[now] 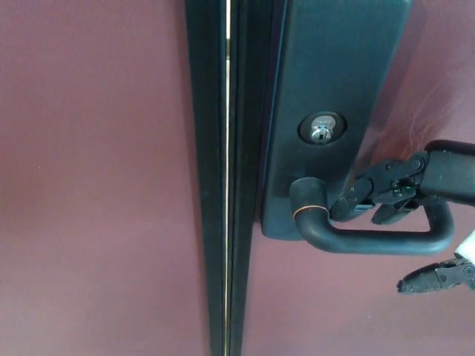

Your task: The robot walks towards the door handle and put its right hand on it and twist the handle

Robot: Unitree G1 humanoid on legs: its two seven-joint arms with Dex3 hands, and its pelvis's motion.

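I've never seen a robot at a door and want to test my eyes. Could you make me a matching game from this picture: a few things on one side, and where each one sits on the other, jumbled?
Things:
1. keyhole
2. door handle
3. right hand
4. door gap

Places:
A. bright vertical line left of the dark plate
B. silver circle in the plate, above the handle
C. coming in from the picture's right, two fingers above the bar, thumb below
D. dark curved bar running right from the plate's lower end

Pairs: 1-B, 2-D, 3-C, 4-A
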